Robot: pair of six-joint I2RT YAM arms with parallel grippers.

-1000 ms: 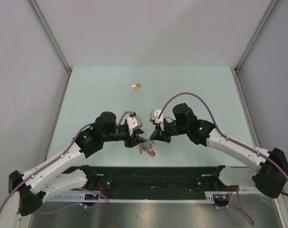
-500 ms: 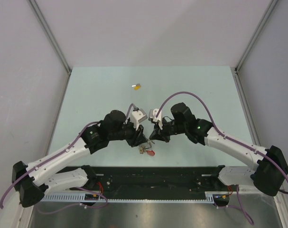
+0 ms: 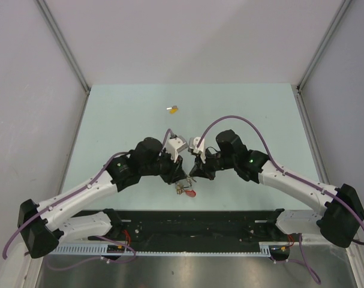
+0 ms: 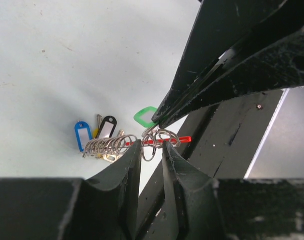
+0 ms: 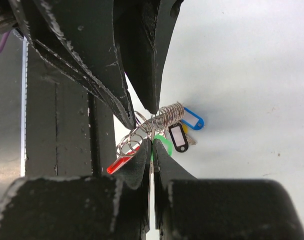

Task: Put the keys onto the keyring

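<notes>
The keyring (image 4: 111, 145) is held in the air at the gripper tips, well above the pale counter (image 3: 122, 120) and the dark rail along its near edge. It is a coil of thin silver wire, with a key's red tag hanging from it, seen edge-on. At the end of the coil away from the rail a blue tag (image 4: 82, 135) and a black tag with a white insert (image 4: 107, 127) hang in the air from the keyring, with small metal key blades among them. The right fingers (image 5: 136, 165) are pressed together on the keyring's wire, and the green head of a key hangs below, behind the loops, near the red tag. The left fingers (image 4: 126, 170) stand a narrow gap apart by that same tag, with one silver loop in the gap; I cannot tell whether they press on it. The yellow-headed key (image 3: 173, 109) lies alone on the counter, well beyond the keyring toward the far wall.
</notes>
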